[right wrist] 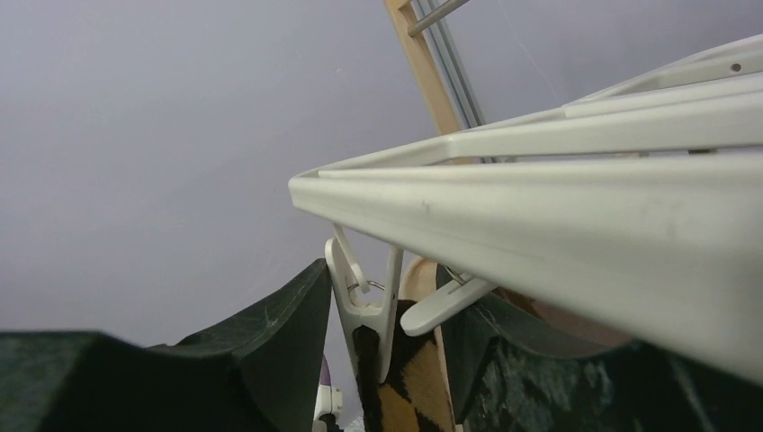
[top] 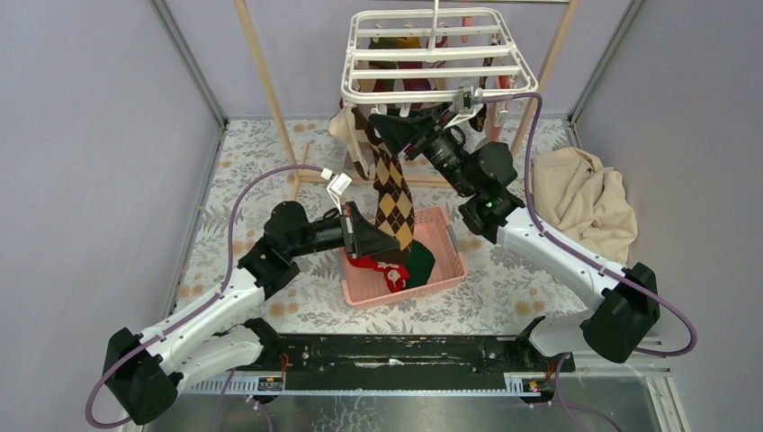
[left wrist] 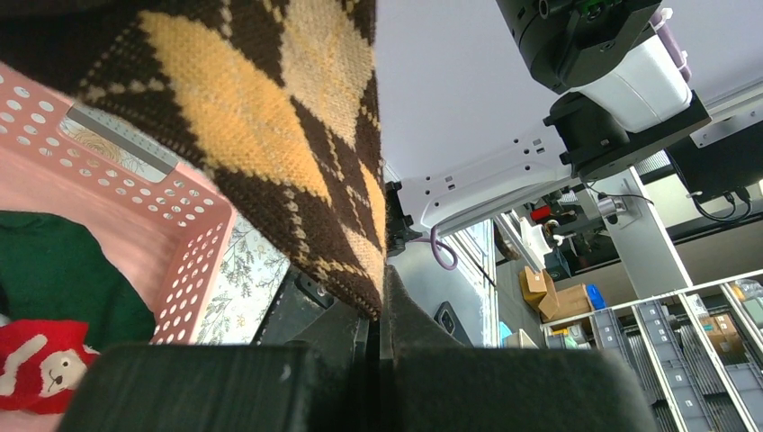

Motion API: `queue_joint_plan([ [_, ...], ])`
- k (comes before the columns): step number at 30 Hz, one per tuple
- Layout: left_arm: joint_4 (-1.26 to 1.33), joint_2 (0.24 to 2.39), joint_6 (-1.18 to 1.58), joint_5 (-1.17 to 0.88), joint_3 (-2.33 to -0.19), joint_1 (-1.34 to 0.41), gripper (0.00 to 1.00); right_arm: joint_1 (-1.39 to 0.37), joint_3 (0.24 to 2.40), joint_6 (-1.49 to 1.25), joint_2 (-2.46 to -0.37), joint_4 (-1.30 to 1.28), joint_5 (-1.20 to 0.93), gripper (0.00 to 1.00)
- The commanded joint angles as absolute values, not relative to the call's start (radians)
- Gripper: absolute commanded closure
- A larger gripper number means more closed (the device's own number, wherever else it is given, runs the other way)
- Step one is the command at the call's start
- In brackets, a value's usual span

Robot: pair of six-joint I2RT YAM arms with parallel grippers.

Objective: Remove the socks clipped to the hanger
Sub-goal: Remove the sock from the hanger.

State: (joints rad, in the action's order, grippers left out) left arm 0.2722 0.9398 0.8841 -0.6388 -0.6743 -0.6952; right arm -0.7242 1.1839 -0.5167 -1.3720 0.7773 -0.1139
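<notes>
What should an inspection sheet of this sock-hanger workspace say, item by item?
surface: floral-patterned table cover, lying flat.
job's things: white plastic rectangular hanger hangs above the table; brown-tan argyle fabric sock is held by a white plastic clip; green sock and red sock lie in the pink perforated plastic basket.
clutter: crumpled beige cloth at the right.
grippers: left gripper shut on the argyle sock's lower end; right gripper open, its fingers on either side of the clip.
cables: left purple cable loops free; right purple cable passes close to the hanger.
surroundings: grey wall panels; wooden rail frame.
</notes>
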Motion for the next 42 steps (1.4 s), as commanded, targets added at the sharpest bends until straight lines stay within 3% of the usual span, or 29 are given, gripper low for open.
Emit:
queue_joint_plan([
  [1, 0.287, 0.929, 0.876, -0.629, -0.661, -0.705, 1.0, -0.719, 1.198, -0.527, -1.374, 0.853, -0.085, 0.45],
  [28, 0.265, 0.902, 0.876, -0.619, -0.618, -0.714, 1.0, -0.719, 1.233, -0.538, -1.403, 0.89, -0.058, 0.42],
  [42, 0.244, 0.903, 0.87, -0.616, -0.622, -0.715, 1.0, -0.718, 1.227, -0.529, -1.403, 0.881, -0.061, 0.69],
])
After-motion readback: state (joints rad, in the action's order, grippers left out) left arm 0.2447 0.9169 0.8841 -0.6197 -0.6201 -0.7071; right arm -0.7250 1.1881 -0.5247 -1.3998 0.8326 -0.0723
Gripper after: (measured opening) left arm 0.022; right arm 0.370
